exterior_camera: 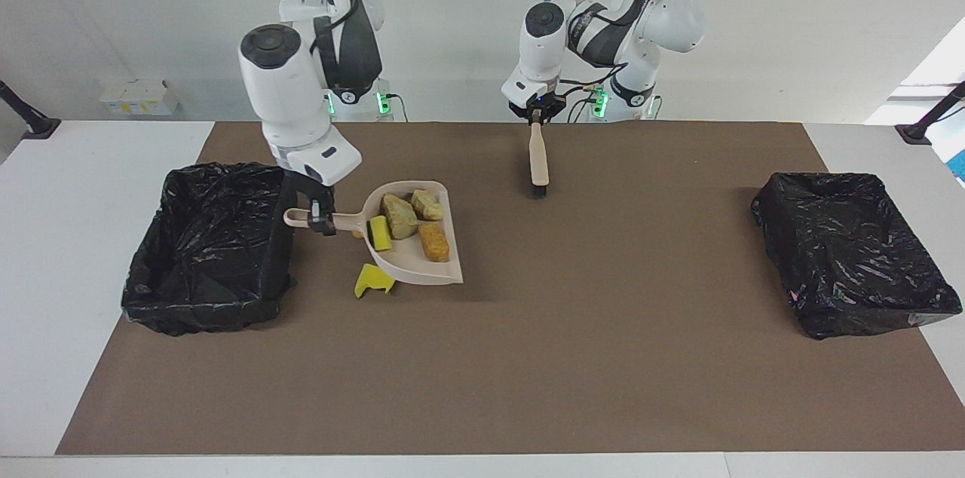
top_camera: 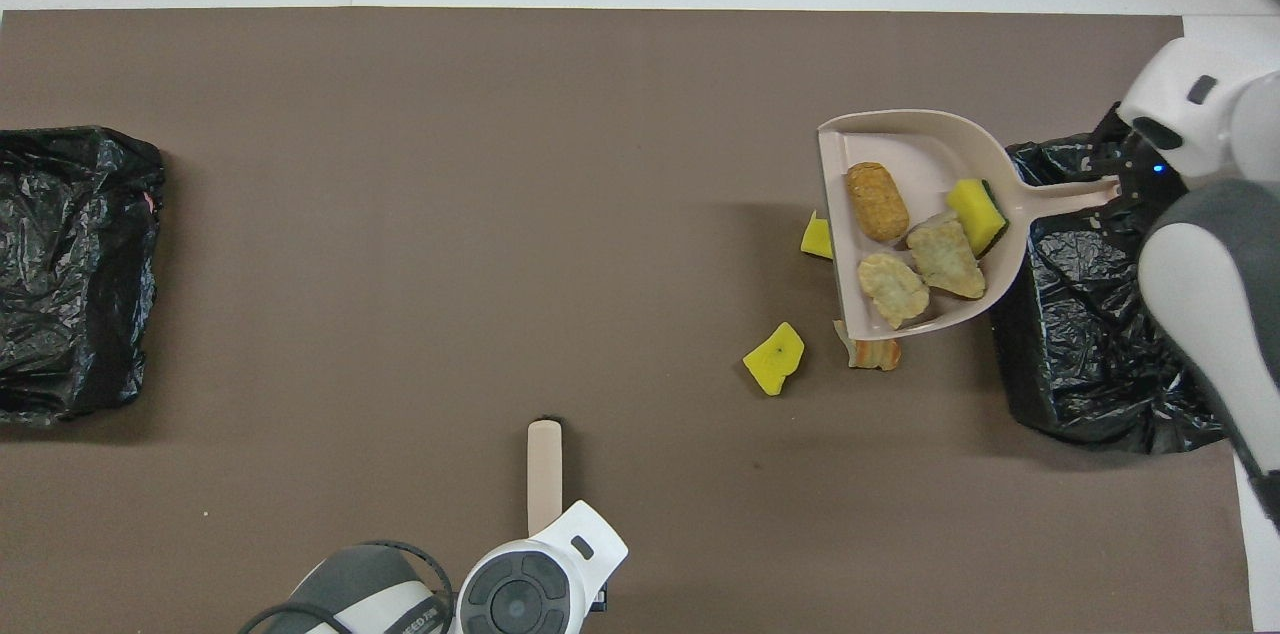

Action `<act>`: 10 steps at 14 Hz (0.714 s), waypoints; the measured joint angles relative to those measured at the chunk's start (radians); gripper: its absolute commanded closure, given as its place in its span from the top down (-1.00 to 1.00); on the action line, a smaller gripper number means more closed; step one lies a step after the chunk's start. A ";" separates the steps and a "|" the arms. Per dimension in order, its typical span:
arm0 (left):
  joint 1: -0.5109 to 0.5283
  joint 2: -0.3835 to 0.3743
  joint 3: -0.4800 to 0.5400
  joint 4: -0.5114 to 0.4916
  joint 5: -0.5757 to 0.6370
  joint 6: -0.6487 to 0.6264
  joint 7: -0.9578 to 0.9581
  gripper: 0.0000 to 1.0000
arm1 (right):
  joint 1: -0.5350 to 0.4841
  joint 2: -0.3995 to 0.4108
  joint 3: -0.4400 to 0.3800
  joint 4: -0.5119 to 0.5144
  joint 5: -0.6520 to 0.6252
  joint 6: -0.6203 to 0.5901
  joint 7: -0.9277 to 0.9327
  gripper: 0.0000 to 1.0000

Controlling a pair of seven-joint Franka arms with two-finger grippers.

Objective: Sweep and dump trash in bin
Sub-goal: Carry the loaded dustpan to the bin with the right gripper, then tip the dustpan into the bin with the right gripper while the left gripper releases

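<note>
Facing view, left claw: clamped on a brush held about level over the surface.
Right claw: closed on the dustpan handle, at the bin rim.
Trash in the pan: four pieces, beside the right claw.
Trash on the surface: three pieces under and near the pan.

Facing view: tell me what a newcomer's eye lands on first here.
The raised beige dustpan stands out first, held by its handle in the right gripper beside the black-lined bin at the right arm's end, carrying three tan chunks and a yellow sponge scrap. Next, the left gripper holds a brush about level near the robots. A second lined bin sits at the left arm's end.
</note>
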 measured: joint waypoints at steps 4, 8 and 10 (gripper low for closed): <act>0.000 0.000 0.001 0.000 -0.022 0.005 -0.037 -0.92 | -0.199 0.000 -0.005 0.016 0.030 -0.007 -0.111 -1.00; 0.000 0.007 0.002 0.000 -0.039 0.043 -0.050 0.38 | -0.334 0.000 -0.018 0.025 -0.001 0.006 -0.232 -1.00; 0.001 0.015 0.004 0.000 -0.039 0.053 -0.050 0.63 | -0.359 0.000 -0.021 0.027 -0.106 0.065 -0.220 -1.00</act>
